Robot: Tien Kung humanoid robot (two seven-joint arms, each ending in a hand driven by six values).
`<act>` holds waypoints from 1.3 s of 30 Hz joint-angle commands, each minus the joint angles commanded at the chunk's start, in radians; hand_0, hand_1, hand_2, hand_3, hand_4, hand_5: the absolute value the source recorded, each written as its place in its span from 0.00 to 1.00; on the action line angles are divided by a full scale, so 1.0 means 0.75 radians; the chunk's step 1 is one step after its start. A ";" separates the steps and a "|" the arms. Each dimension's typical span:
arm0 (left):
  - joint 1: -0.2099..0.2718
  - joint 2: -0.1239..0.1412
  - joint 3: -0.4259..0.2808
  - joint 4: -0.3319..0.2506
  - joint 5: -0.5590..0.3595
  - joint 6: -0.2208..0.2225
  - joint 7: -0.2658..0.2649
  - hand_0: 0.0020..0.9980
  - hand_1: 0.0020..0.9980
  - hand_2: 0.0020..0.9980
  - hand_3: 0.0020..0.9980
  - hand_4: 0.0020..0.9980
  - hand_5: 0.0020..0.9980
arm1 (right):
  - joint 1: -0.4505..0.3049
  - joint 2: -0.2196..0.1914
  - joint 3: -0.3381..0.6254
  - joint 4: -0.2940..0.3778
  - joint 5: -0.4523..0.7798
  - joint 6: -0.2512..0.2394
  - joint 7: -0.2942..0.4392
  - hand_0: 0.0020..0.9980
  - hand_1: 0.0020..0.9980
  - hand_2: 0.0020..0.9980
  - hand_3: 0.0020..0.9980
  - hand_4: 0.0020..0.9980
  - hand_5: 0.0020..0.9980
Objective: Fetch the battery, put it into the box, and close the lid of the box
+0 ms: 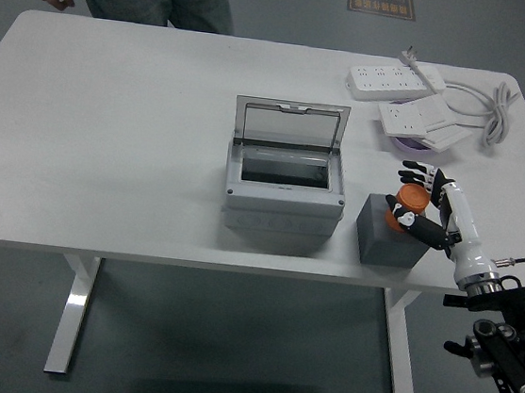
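Bright, even overhead light. White table (107, 141) near overexposed, little surface detail. Soft short shadow under box (284, 194) front edge and beside grey block (390, 241). Focus sharp overall; slight softness toward corners.

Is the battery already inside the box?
No, the orange battery sits on the grey block, with the right robot hand around it.

Orange battery (410, 200) on a dark grey block (389, 235); light grey box (285, 186); white table (109, 132).
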 joint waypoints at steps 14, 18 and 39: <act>-0.008 0.002 -0.002 0.000 0.006 -0.001 0.001 0.62 0.70 0.57 0.56 0.53 0.00 | 0.006 -0.011 -0.035 -0.002 0.019 0.011 -0.011 0.57 0.66 0.65 0.72 0.77 0.13; -0.009 0.002 -0.004 0.000 0.010 -0.002 0.002 0.62 0.70 0.57 0.55 0.53 0.00 | 0.013 -0.012 -0.047 -0.005 0.023 0.013 -0.017 0.54 0.61 0.60 0.70 0.75 0.12; -0.020 0.006 -0.003 0.001 0.027 0.001 -0.008 0.62 0.70 0.58 0.55 0.53 0.00 | 0.021 -0.010 -0.055 -0.015 0.054 0.022 -0.036 0.46 0.50 0.53 0.60 0.58 0.03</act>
